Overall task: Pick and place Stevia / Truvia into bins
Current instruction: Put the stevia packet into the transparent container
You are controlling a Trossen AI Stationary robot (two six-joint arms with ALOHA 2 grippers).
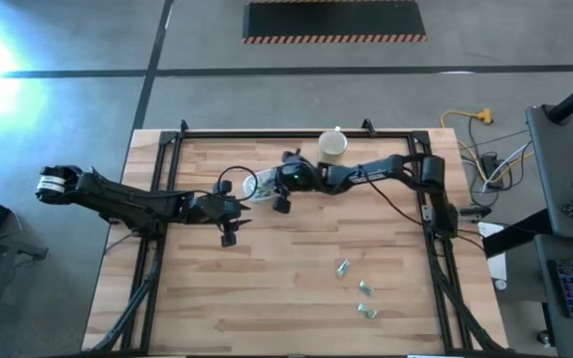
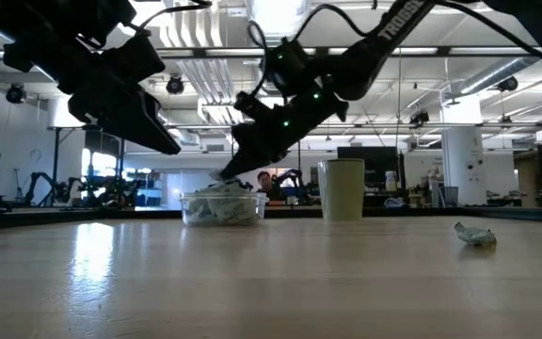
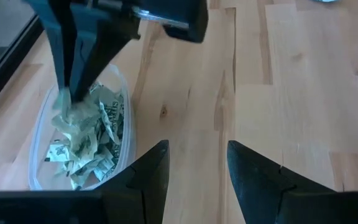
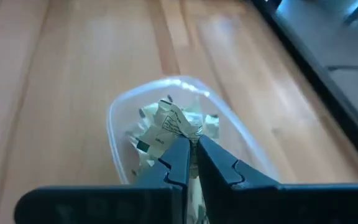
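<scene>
**High view: right gripper holds a sachet over the filled tub**

High view puts the clear tub (image 1: pixel 264 186) toward the far edge of the tabletop (image 1: pixel 296 288), left of the beige cup (image 1: pixel 332 146). The tub is heaped with green-and-white sachets (image 3: pixel 86 140). The right gripper (image 4: pixel 191 146) sits directly over that heap, its fingers nearly closed and pinching one crumpled sachet (image 4: pixel 174 121) just above the pile. The left gripper (image 3: pixel 194 168) hovers near the tub's near side, fingers spread apart and holding nothing.

Three more sachets (image 1: pixel 342 268) lie loose toward the near right corner, well apart from the tub; the tabletop between them and the tub is bare wood, as is the near left part.

The low view alone shows the tub's low wall and the cup (image 2: pixel 342 189) standing taller beside it, with one loose sachet (image 2: pixel 475 234) at the right. Both wrist views show the pinch itself.
</scene>
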